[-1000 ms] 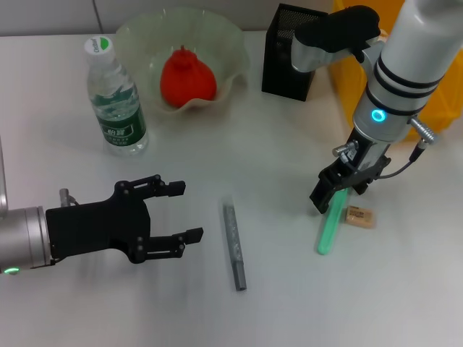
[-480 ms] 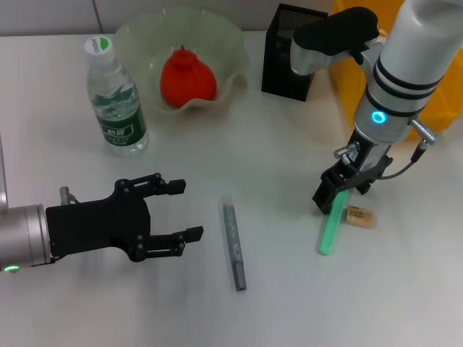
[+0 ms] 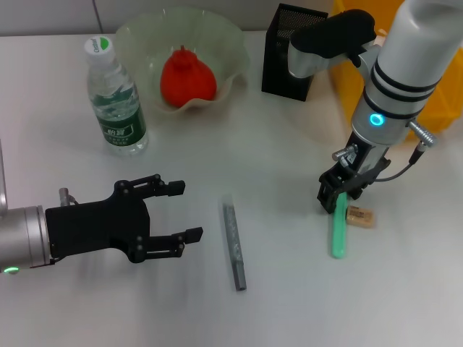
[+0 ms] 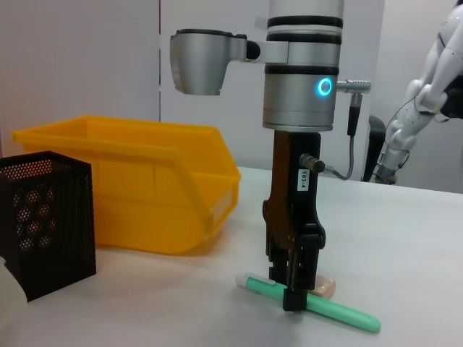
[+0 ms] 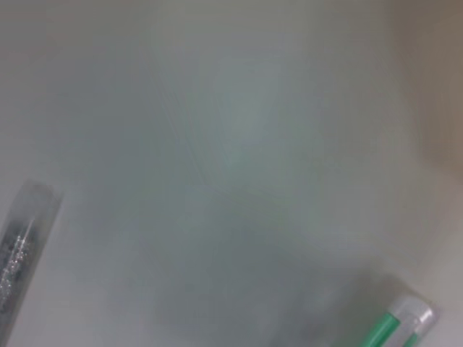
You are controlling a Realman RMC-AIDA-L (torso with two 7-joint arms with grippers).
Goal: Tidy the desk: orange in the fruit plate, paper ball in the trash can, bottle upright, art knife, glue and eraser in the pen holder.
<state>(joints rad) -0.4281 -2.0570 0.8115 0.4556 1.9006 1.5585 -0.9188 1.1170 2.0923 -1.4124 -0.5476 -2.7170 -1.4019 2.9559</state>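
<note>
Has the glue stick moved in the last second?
Yes. The glue stick has swung under the right pincer: its free end now lies nearer the eraser, and it runs almost straight toward the robot instead of slanting.

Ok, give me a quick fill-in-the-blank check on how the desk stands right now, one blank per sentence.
1. The orange sits inside the ____.
2. The bottle stands ____ on the desk.
3. The right gripper is down at one end of the ____, next to the eraser.
4. The art knife lies flat between the glue and the ____ gripper.

Missing words: fruit plate; upright; glue; left
</note>
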